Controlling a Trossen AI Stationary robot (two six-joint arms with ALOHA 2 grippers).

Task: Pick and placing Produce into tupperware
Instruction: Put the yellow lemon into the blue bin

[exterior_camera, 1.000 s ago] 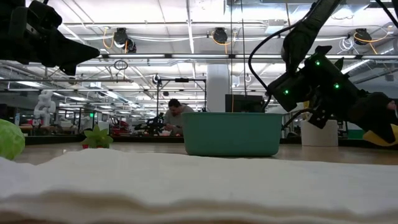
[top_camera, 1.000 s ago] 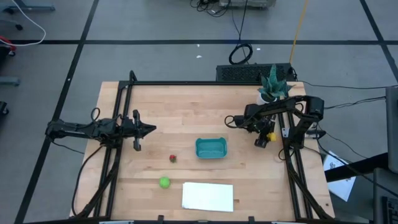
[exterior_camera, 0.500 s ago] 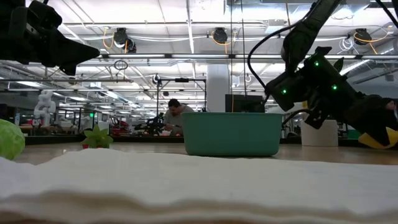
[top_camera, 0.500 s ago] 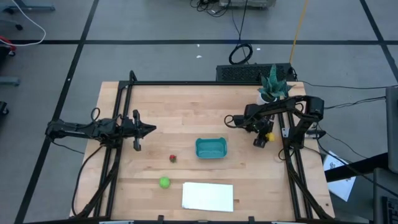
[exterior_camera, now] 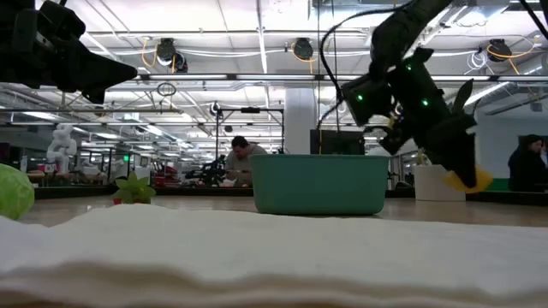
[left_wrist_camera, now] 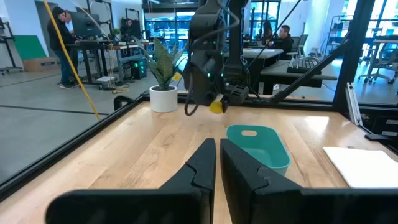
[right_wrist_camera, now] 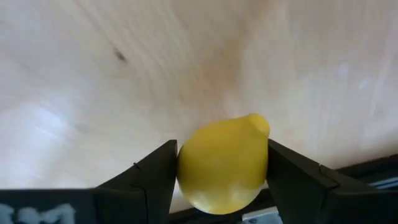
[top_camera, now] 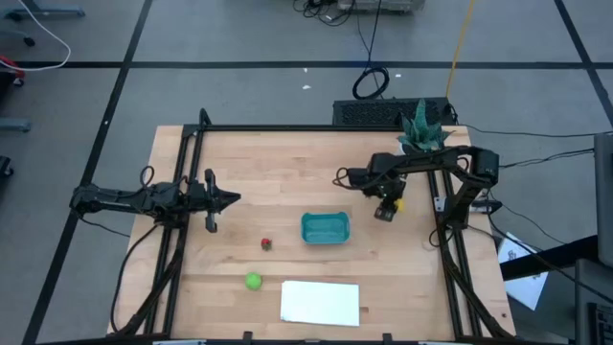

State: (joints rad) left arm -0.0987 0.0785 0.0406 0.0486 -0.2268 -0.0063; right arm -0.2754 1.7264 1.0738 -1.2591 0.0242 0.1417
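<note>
My right gripper (top_camera: 388,210) is shut on the yellow lemon (right_wrist_camera: 224,163), above the table just right of the teal tub (top_camera: 325,228); the lemon also shows in the low view (exterior_camera: 476,180) and the left wrist view (left_wrist_camera: 216,106). The small dark red fruit (top_camera: 266,243) and the green ball (top_camera: 253,281) lie on the table left of the tub. My left gripper (top_camera: 233,199) waits at the left, its fingers (left_wrist_camera: 211,163) close together and holding nothing. My right gripper pinches the lemon's two sides (right_wrist_camera: 186,168) between its two fingers, its pointed tip (right_wrist_camera: 259,124) sticking out past them. The fingers slant downward. The lemon is lifted clear of the table.
A flat white sheet (top_camera: 320,303) lies near the front edge, in front of the tub. A potted plant (top_camera: 419,134) stands at the far right corner. Dark frame rails run along both table sides. People show in the room beyond.
My right gripper has gone toward the table's left, closer to the tub, and a little up, carrying the lemon clear of the table.
</note>
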